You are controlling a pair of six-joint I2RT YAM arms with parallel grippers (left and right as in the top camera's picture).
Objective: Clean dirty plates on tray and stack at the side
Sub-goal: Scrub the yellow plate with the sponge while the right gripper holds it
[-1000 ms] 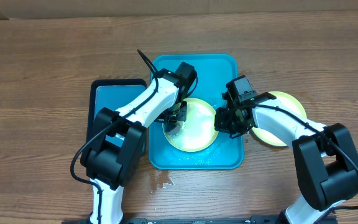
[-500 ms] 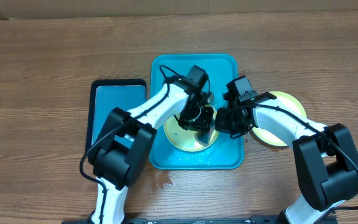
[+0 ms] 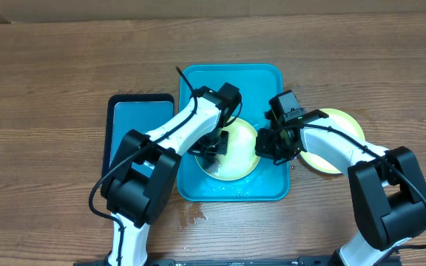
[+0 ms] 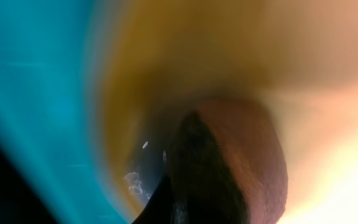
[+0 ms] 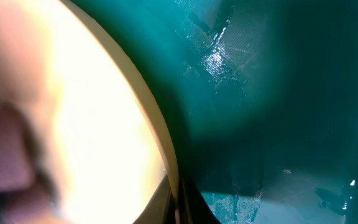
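Observation:
One pale yellow-green plate lies on the teal tray. My left gripper is down on the plate's left part, shut on a brownish sponge; in the left wrist view the gripper is blurred against the plate and tray. My right gripper is shut on the plate's right rim; the right wrist view shows its fingers either side of the rim of the plate over the wet tray. A second plate lies on the table to the right, partly under the right arm.
A smaller blue tray with a black rim sits left of the teal tray, with a narrow gap between them. Water drops lie on the wooden table in front of the teal tray. Both arms cross over the teal tray.
My left gripper swept right across the plate, then back to the plate's left part. The right gripper kept its hold on the rim; the plate shifted only slightly.

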